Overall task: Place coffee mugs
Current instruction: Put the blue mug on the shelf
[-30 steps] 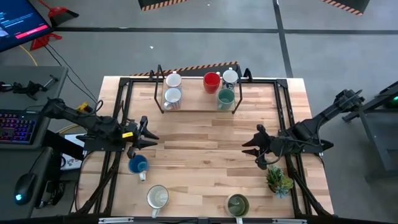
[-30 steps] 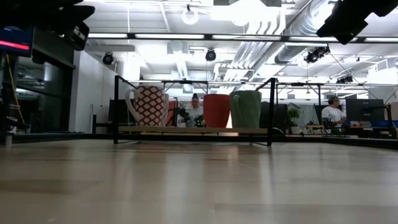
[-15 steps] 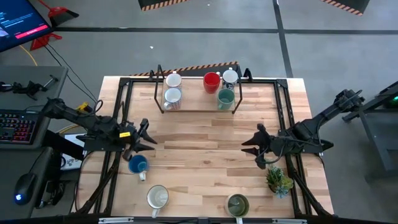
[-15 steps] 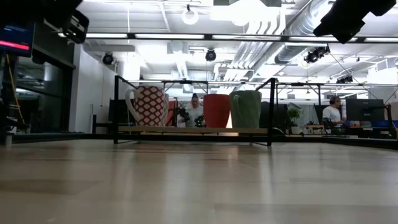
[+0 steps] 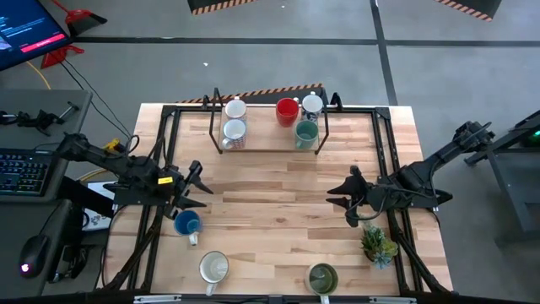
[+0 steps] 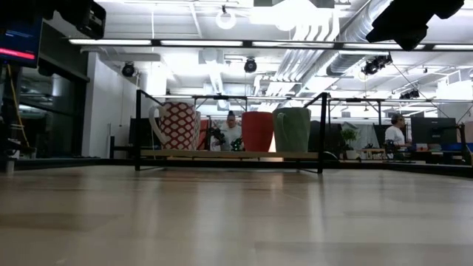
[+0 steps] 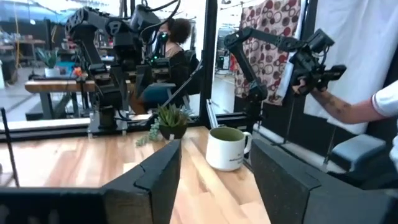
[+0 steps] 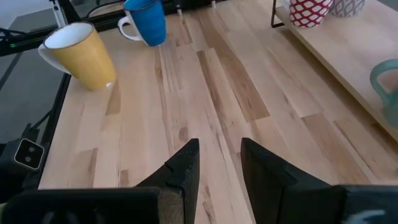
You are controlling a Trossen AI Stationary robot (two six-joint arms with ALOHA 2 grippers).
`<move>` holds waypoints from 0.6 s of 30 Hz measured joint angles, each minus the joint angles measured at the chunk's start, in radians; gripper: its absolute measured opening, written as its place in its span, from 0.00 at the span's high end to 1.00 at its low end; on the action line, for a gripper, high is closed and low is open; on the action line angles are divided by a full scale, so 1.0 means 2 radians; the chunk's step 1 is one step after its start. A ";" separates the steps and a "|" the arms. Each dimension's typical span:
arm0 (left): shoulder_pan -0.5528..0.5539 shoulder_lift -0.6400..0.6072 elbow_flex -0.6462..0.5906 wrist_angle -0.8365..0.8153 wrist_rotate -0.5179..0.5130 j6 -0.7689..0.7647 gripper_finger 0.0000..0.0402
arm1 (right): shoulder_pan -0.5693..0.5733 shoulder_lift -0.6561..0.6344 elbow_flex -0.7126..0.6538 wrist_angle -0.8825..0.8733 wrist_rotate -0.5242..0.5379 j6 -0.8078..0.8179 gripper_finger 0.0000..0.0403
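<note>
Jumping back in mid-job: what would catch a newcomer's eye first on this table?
The wire rack at the table's far edge, holding five mugs, with the red mug brightest. Then the left gripper, open, poised high up beyond the blue mug, while the right gripper waits open near the potted plant.

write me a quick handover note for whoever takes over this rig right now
Left gripper: open, empty, high above the table, beyond the blue mug at the table's left side.
Right gripper: open, empty, hovering over bare table at the right, near the potted plant.
Done: five mugs stand on the rack at the far edge: two white, a patterned one, red, teal.
Left: three mugs loose on the table: the blue one, a yellow one with a white inside and a white one with an olive green inside, both at the near edge.
</note>
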 joint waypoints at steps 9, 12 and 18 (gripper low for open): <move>0.000 0.002 0.068 -0.115 0.007 -0.027 0.54 | 0.000 0.000 0.000 0.000 0.000 0.002 0.76; 0.000 0.005 0.099 -0.198 0.007 -0.028 0.56 | 0.000 0.000 0.000 0.000 -0.001 0.010 0.76; 0.000 0.011 0.119 -0.294 0.006 -0.079 0.57 | 0.000 0.000 0.000 0.000 -0.003 0.014 0.76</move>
